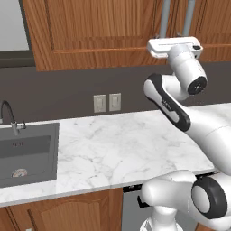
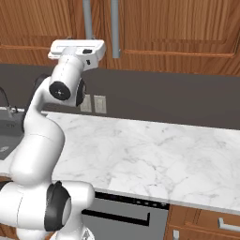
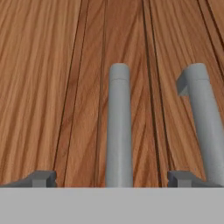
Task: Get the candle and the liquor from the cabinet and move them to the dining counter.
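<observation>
Lining up on the cabinet (image 1: pixel 103 31) door: gripper (image 3: pixel 111 178) fingers (image 3: pixel 41 178) spread wide around the left bar handle (image 3: pixel 119 131), not touching yet. Doors are shut, so candle and liquor are presumably inside. Next I'd guess: close, then pull.

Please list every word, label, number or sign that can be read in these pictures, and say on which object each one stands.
There is no readable text.
Sink: a small round mark on the basin floor and a faint dark smudge on its back wall, both too blurred to read.
Cabinet, its handles, wall outlets and marble worktop: no lettering.
</observation>
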